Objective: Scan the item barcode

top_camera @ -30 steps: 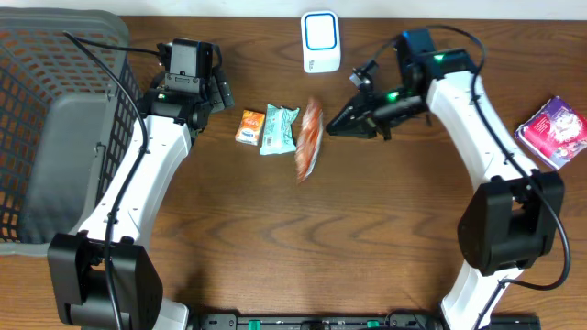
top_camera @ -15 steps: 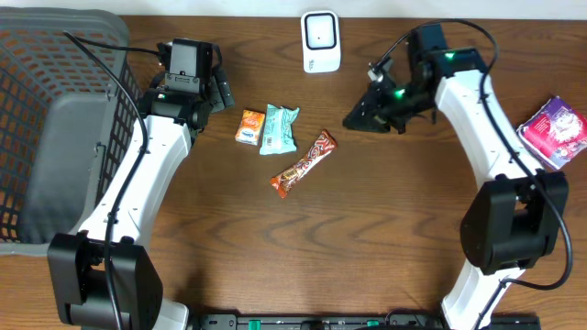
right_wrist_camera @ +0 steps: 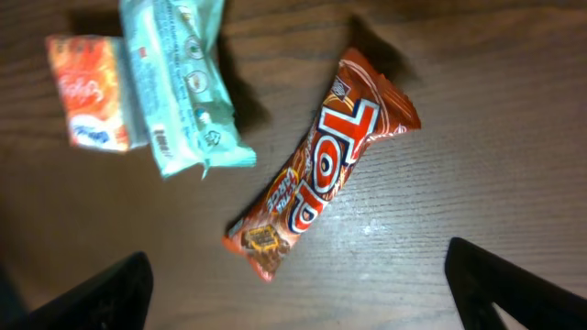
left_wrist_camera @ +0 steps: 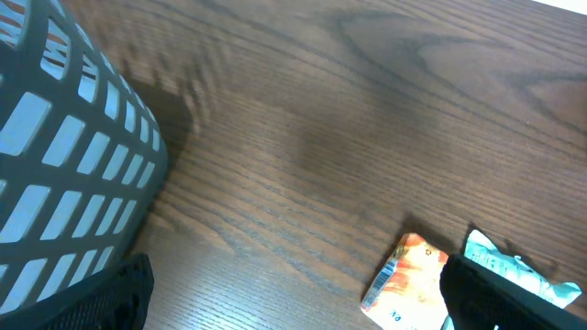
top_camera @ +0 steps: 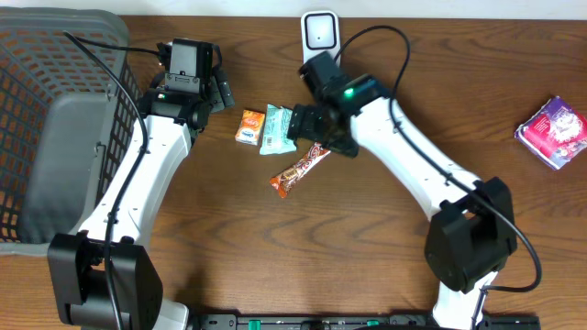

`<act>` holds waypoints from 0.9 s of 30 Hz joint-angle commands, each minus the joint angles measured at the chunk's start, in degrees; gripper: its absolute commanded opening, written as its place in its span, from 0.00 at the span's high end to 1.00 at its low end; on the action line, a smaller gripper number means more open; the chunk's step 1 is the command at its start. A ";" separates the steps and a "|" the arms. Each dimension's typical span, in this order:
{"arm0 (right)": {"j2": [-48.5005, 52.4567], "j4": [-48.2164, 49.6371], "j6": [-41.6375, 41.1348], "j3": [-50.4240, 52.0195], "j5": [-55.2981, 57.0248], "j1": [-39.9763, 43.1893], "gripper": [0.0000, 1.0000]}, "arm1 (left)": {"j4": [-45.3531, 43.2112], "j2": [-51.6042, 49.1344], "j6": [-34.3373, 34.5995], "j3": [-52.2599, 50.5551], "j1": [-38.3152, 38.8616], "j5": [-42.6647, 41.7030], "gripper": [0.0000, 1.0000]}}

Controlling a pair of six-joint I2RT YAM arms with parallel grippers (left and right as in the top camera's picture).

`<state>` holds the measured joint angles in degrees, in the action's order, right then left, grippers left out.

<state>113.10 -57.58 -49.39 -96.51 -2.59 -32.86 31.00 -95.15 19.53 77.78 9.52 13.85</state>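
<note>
A red-brown chocolate bar [top_camera: 301,170] [right_wrist_camera: 316,188] lies flat and diagonal on the wooden table. My right gripper [top_camera: 321,136] [right_wrist_camera: 298,302] hovers open just above it, and nothing is between its fingers. A teal packet [top_camera: 278,128] [right_wrist_camera: 179,87] and a small orange packet [top_camera: 249,126] [right_wrist_camera: 89,92] lie side by side left of the bar. The white barcode scanner [top_camera: 320,40] stands at the table's far edge. My left gripper [top_camera: 223,94] [left_wrist_camera: 293,307] is open and empty, close to the orange packet [left_wrist_camera: 411,280].
A dark plastic basket [top_camera: 55,119] [left_wrist_camera: 64,156] fills the left side of the table. A purple packet [top_camera: 553,131] lies at the far right. Bare wood spreads across the front half of the table.
The chocolate bar dropped and settled flat on the table. My right arm came down lower above the snacks, and its gripper went from shut to open. The left arm stayed still.
</note>
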 commanded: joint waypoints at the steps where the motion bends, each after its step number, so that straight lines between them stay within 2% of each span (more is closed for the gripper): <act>1: 1.42 3.39 -10.32 4.09 9.75 -1.57 0.11 | -0.02 -0.11 0.50 -0.04 -0.24 0.35 0.01; 7: 1.60 15.21 -12.96 12.92 7.98 -1.73 0.34 | -0.02 -0.11 0.50 -0.04 -0.24 0.35 0.01; 14: 1.97 29.75 -13.40 23.30 3.19 -1.75 0.34 | -0.02 -0.11 0.50 -0.04 -0.24 0.35 0.01; 16: 2.34 31.56 -13.40 24.72 1.97 -1.75 0.34 | -0.02 -0.11 0.50 -0.04 -0.24 0.35 0.01; 19: 2.56 31.95 -13.40 25.88 1.57 -1.75 0.40 | -0.02 -0.11 0.50 -0.04 -0.24 0.33 0.01; 20: 2.56 31.85 -13.35 25.90 1.60 -1.73 0.50 | -0.02 -0.11 0.50 -0.04 -0.24 0.33 0.01; 21: 2.56 31.63 -13.09 25.90 1.60 -1.55 0.76 | -0.02 -0.11 0.50 -0.04 -0.24 0.33 0.01; 22: 2.54 31.47 -12.55 25.90 1.60 -1.33 0.91 | -0.02 -0.11 0.50 -0.04 -0.24 0.35 0.01; 23: 2.54 31.50 -11.69 25.88 1.60 -1.05 0.99 | -0.02 -0.11 0.50 -0.04 -0.24 0.35 0.01; 27: 2.38 31.43 -6.45 25.40 0.72 0.83 0.99 | -0.02 -0.11 0.50 -0.04 -0.24 0.35 0.01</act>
<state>114.39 -25.63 -60.82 -71.64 -1.45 -33.89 31.03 -95.15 19.53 77.78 9.52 13.85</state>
